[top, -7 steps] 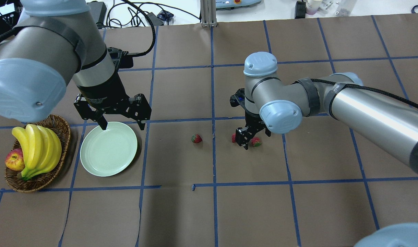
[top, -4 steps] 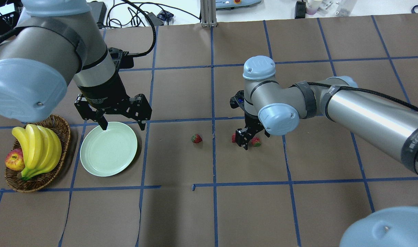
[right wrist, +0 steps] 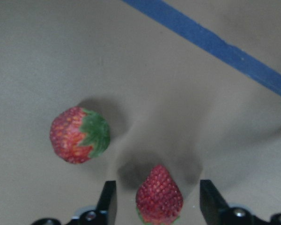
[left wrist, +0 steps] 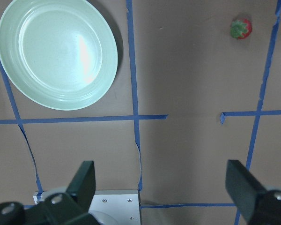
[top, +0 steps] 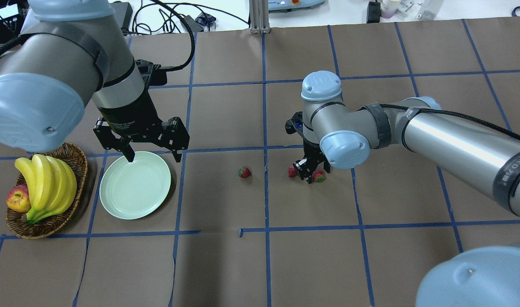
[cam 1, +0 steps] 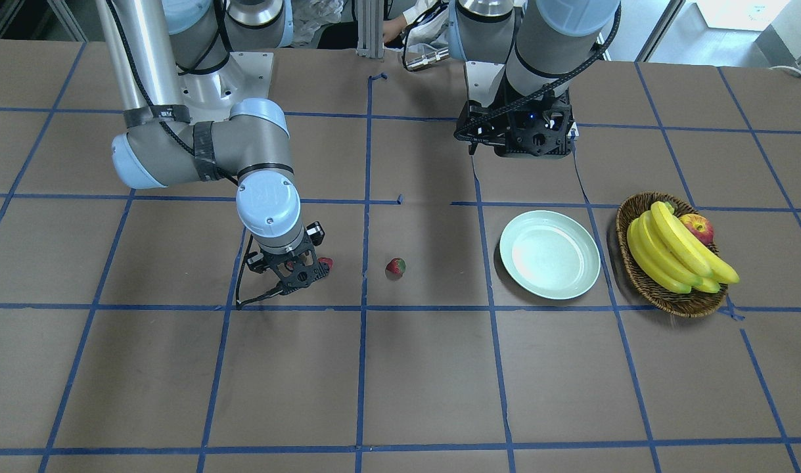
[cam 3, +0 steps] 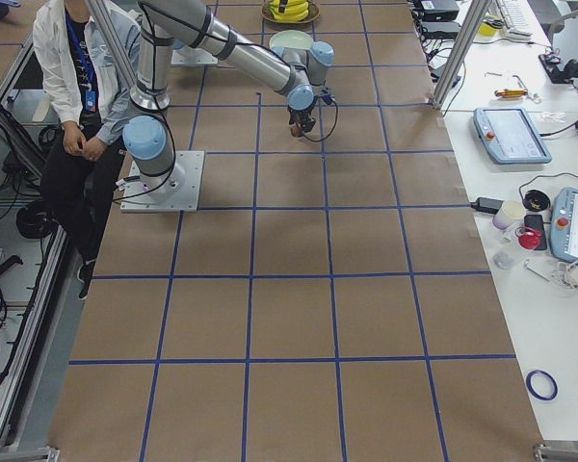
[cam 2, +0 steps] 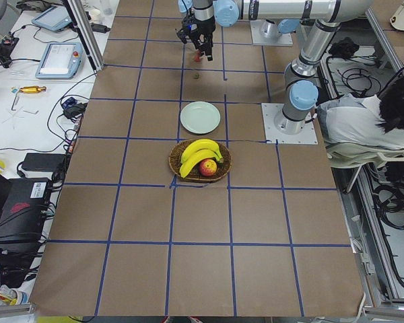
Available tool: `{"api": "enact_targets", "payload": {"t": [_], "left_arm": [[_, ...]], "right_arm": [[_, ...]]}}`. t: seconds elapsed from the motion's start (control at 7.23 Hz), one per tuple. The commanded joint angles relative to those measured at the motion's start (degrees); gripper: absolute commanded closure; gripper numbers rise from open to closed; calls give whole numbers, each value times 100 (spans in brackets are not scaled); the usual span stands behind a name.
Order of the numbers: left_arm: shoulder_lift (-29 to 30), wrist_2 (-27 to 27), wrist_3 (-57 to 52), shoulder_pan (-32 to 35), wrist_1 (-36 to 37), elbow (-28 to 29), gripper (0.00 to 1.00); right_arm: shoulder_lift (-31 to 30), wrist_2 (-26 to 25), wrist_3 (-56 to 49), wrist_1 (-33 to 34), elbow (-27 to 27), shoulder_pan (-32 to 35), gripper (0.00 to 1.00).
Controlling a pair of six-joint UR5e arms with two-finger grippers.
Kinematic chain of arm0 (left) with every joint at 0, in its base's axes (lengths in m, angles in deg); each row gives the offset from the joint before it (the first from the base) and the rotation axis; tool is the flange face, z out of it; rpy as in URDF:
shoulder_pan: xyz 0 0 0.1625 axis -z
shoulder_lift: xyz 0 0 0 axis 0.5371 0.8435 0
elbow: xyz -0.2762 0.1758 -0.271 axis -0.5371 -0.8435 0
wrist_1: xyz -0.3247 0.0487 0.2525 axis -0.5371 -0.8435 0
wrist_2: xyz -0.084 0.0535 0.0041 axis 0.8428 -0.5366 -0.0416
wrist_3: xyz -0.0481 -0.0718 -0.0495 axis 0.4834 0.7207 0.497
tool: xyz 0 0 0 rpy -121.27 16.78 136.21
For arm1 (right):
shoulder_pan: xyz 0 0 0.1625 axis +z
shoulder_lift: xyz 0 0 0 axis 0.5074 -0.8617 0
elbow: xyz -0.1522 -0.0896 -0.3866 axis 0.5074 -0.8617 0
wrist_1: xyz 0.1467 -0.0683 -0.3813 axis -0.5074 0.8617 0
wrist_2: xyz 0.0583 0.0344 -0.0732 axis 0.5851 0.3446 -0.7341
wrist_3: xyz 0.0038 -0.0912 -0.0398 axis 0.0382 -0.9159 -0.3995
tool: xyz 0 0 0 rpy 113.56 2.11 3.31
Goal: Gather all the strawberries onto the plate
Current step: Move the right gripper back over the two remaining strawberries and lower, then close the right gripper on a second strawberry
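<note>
We're at zero of three: the round, glossy mint-green plate [top: 135, 187] holds nothing. All the small red strawberries with green caps [cam 1: 395, 266] sit on the brown papered surface [top: 225, 264], well apart from it. Our right claw [top: 309, 174] is down low, fingers apart around one strawberry [right wrist: 159, 194] but not pinching it. A second strawberry [right wrist: 79, 135] lies just beside, and a third strawberry [top: 244, 172] is nearer the plate. The left claw [top: 153, 155] hangs near the plate, spread wide and empty.

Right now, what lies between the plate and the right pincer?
Overhead view: a lone strawberry about midway from the plate, and a second strawberry right beside the right pincer. Otherwise bare paper with tape lines.
</note>
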Motion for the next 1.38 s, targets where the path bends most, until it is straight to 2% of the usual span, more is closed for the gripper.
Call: {"api": "enact_targets", "payload": {"t": [0.0, 0.28, 0.69, 0.83, 0.97, 1.24], "left_arm": [[0, 16, 7, 0, -2, -5, 0], [0, 16, 7, 0, -2, -5, 0], [9, 43, 7, 9, -2, -5, 0], [9, 43, 7, 9, 7, -5, 0], [9, 43, 7, 9, 7, 4, 0], [0, 25, 7, 9, 16, 13, 0]], "right_arm": [[-12, -145, 18, 14, -3, 3, 100], [-81, -163, 88, 14, -116, -6, 100], [-310, -120, 831, -240, -826, 81, 100], [-310, 238, 1314, -302, -1090, 221, 100], [-267, 380, 1780, -294, -1266, 536, 100], [-144, 425, 2415, -233, -1303, 1020, 100]]}}
